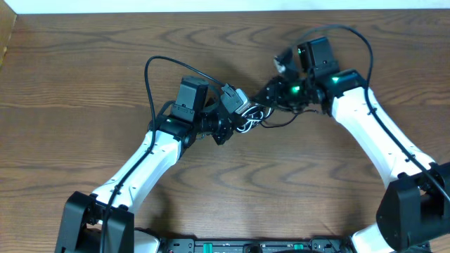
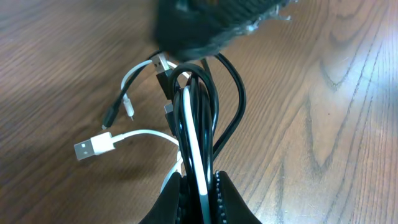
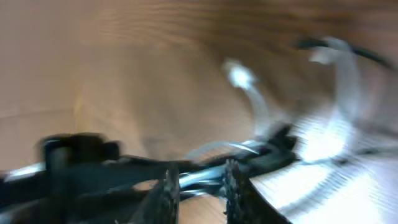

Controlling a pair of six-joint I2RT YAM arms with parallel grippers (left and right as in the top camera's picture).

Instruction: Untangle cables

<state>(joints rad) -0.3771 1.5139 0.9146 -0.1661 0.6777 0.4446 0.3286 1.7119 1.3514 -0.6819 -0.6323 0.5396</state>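
Note:
The black and white cables [image 1: 254, 121] form a small tangle at the table's middle, between the two grippers. My left gripper [image 2: 199, 179] is shut on a bundle of black and white strands. From there the black cable [image 2: 238, 93] loops away, and the white cable [image 2: 149, 132] ends in a flat USB plug [image 2: 92, 150] in the air above the wood. In the overhead view my left gripper [image 1: 241, 118] meets the tangle from the left and my right gripper [image 1: 266, 98] from the upper right. The blurred right wrist view shows my right gripper [image 3: 199, 182] parted, with cable strands [image 3: 205, 176] crossing the gap.
Both arms angle inward over the wooden table [image 1: 84, 70]. A thick black robot wire [image 1: 151, 84] arcs above the left arm and another [image 1: 351, 31] above the right. The table's far edge [image 1: 211, 8] runs along the top.

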